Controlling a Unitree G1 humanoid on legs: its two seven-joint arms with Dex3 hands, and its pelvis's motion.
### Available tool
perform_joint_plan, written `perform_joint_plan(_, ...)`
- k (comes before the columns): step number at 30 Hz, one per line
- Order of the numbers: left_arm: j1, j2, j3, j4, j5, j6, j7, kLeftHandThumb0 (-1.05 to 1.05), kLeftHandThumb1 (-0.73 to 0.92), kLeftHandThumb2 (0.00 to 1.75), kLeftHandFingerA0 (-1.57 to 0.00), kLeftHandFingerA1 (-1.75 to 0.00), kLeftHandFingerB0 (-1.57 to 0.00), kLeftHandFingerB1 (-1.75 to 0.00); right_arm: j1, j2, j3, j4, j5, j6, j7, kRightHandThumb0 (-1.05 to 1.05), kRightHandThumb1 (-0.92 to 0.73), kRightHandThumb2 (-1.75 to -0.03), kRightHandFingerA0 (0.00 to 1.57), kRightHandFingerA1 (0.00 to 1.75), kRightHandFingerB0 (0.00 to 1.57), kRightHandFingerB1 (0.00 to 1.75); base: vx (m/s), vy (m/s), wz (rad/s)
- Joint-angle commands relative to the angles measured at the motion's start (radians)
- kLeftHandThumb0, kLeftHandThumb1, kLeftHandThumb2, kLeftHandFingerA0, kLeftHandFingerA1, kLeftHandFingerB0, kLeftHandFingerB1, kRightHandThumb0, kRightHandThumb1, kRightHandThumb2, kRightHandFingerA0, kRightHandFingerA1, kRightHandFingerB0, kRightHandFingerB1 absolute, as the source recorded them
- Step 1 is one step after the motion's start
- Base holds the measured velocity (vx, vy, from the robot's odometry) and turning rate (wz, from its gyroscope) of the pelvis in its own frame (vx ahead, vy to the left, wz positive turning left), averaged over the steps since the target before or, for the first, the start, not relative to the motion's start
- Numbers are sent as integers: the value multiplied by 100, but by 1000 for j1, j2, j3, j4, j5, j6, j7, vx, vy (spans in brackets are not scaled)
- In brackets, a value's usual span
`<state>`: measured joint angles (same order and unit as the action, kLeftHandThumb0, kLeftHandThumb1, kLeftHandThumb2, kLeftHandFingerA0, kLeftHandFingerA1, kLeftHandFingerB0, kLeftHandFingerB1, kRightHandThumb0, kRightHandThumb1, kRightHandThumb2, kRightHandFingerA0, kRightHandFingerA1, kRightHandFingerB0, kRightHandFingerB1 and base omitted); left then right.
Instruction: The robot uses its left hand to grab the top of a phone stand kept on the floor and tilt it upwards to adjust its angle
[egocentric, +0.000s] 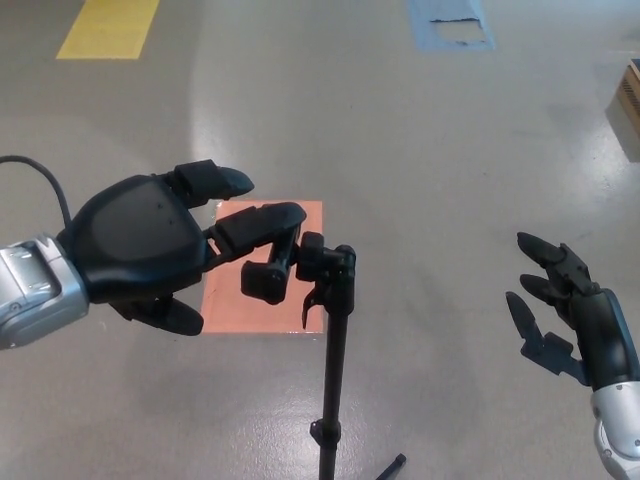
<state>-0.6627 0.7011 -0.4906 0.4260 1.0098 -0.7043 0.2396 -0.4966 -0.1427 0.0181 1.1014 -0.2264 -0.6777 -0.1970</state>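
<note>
head view shows the phone stand (330, 330) standing on the floor (420, 150), its pole going up to a black clamp top (300, 268). the left hand (150, 250) is at that top, one of its fingers (262, 222) lying over the clamp so it can tip it up. its fingers are not squeezed shut. the right hand (575, 320) waits well apart, fingers spread, holding nothing. an orange square (262, 300) lies on the floor behind.
</note>
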Motion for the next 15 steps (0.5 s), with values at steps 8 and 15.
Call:
perform_joint_plan(8, -52, -21, -1, 104, -30, 30, -74, -82, 56, 92, -11, -34, -1, -20, -18, -5, -9, 9, 18, 16, 15, -70, -82, -65, 32, 37, 21, 31, 0, 0, 0)
perform_joint_plan(15, -89, -39, -12, 207, -19, 47, -103, -84, 56, 93, -11, -33, -2, -19, -23, -7, -7, 2, 15, 27, 20, -70, -83, -65, 33, 37, 22, 31, 0, 0, 0)
